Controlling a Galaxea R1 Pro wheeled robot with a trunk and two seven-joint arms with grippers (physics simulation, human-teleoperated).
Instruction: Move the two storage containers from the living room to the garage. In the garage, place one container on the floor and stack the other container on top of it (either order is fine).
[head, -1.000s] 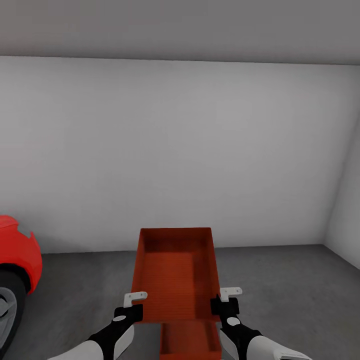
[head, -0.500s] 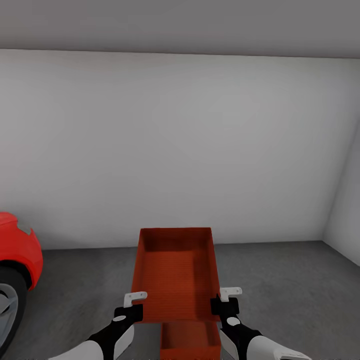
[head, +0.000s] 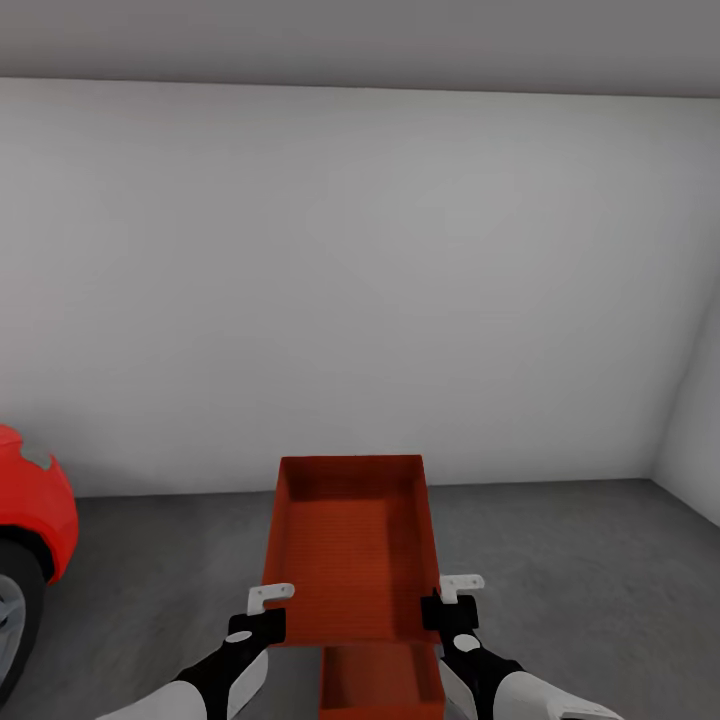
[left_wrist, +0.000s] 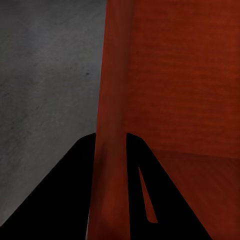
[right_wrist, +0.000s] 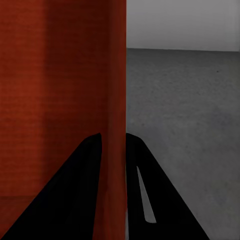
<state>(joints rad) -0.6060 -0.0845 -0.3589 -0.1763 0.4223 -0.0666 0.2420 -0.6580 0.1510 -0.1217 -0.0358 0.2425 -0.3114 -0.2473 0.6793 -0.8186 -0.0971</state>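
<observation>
Containers sit in the garage: the upper storage container (head: 350, 545) is held above the grey floor (head: 560, 570), left gripper (head: 262, 610) clamping its left wall, right gripper (head: 452, 598) clamping its right wall. A second container (head: 380, 682) shows below it, near a red car (head: 30, 520).

Grey concrete floor (head: 580, 590) under car (head: 25, 540)

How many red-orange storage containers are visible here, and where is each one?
2. The upper container is held in the air by its side walls between both end effectors. The lower container sits beneath it, partly covered, near the picture's bottom edge.
</observation>
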